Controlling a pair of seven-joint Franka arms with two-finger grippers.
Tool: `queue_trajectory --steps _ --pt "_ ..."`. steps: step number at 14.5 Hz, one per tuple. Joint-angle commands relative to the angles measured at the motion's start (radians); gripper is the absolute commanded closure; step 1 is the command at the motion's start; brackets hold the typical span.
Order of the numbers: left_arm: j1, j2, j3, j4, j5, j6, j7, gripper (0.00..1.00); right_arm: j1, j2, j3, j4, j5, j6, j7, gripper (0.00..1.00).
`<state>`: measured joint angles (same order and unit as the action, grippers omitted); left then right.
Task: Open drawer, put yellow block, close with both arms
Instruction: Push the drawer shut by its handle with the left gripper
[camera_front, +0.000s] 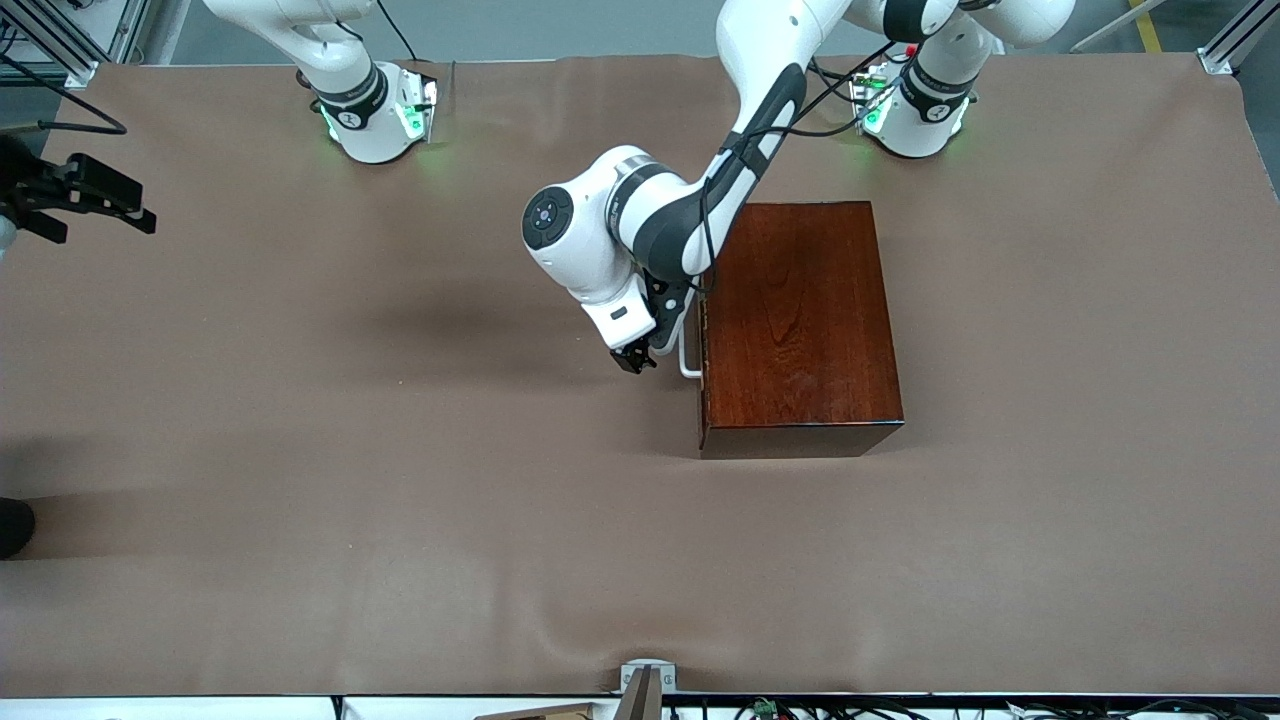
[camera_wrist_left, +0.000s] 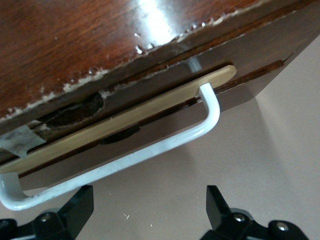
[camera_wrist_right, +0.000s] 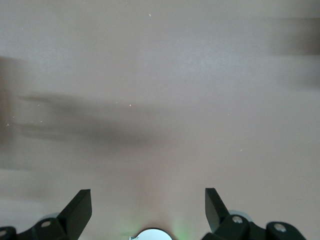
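The mahogany box (camera_front: 800, 320) stands mid-table, nearer the left arm's base. Its drawer front (camera_front: 703, 350) faces the right arm's end and is pushed in; in the left wrist view a thin pale wood edge (camera_wrist_left: 125, 120) shows along it. The white bar handle (camera_front: 688, 360) sticks out from the front. My left gripper (camera_front: 632, 358) is open and empty just in front of the handle (camera_wrist_left: 150, 155), which lies ahead of the fingertips (camera_wrist_left: 80, 202), not between them. My right gripper (camera_front: 100, 195) waits open and empty, high over the right arm's end of the table. The yellow block is out of view.
Brown cloth (camera_front: 400, 500) covers the table. The right wrist view shows only bare cloth (camera_wrist_right: 160, 100) and the top of the right arm's green-lit base (camera_wrist_right: 152, 234). A small metal bracket (camera_front: 645, 680) sits at the table edge nearest the front camera.
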<state>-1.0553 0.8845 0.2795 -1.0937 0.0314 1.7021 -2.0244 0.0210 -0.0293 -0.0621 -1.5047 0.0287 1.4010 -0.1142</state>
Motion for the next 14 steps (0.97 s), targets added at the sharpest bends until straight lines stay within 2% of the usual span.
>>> queue_trajectory --steps 1,4,6,8,11,14 --pt "0.011 -0.022 0.004 -0.011 0.021 -0.067 0.019 0.0 0.013 -0.014 -0.005 0.04 -0.068 -0.014 -0.015 0.0" --pt "0.008 -0.042 0.0 0.0 0.019 -0.038 0.071 0.0 0.011 -0.014 -0.008 0.041 -0.064 -0.017 -0.015 0.0" --pt "0.005 -0.145 0.001 -0.006 0.018 -0.039 0.232 0.0 0.014 -0.014 -0.007 0.041 -0.061 -0.02 -0.01 0.0" --pt "0.014 -0.221 0.003 -0.011 0.027 -0.054 0.295 0.0 0.022 -0.014 -0.005 0.043 -0.055 -0.066 -0.006 0.0" --pt "0.101 -0.343 0.004 -0.018 0.027 -0.175 0.581 0.0 0.022 -0.014 -0.004 0.043 -0.052 -0.069 -0.004 0.0" --pt "0.213 -0.456 0.001 -0.025 0.022 -0.212 0.853 0.0 0.022 -0.014 -0.004 0.041 -0.05 -0.071 -0.004 0.0"
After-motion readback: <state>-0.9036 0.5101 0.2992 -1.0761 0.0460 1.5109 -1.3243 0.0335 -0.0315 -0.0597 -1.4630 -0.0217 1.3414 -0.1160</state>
